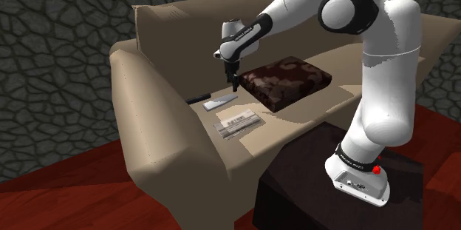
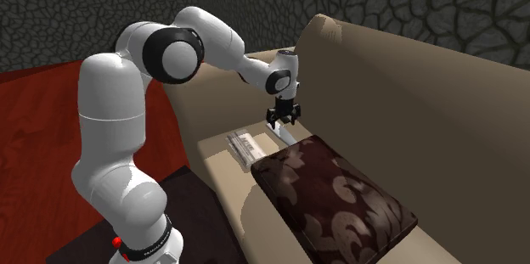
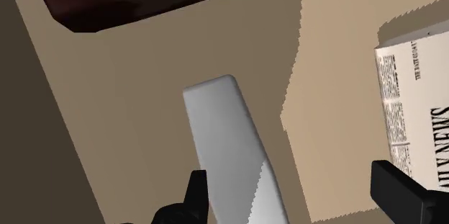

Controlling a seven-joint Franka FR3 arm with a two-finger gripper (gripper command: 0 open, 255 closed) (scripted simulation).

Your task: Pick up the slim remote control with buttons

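A slim, plain grey remote (image 1: pixel 219 103) lies flat on the tan sofa seat (image 1: pixel 295 114), between a dark cushion and the sofa arm; no buttons show on it. My black gripper (image 1: pixel 233 84) hangs just above its near end, fingers pointing down. In the second exterior view the gripper (image 2: pixel 284 120) hovers over the remote (image 2: pixel 287 138) beside the cushion's corner. In the wrist view the remote (image 3: pixel 229 143) runs toward the left finger (image 3: pixel 198 192), and the open gripper (image 3: pixel 291 181) holds nothing. The right finger (image 3: pixel 392 186) stands well clear of it.
A folded newspaper (image 1: pixel 238 122) lies on the seat beside the remote, toward the front edge. A dark slim object (image 1: pixel 198 99) rests near the sofa arm (image 1: pixel 148 110). The dark patterned cushion (image 1: pixel 287 80) fills the seat's other side. A dark box holds my base.
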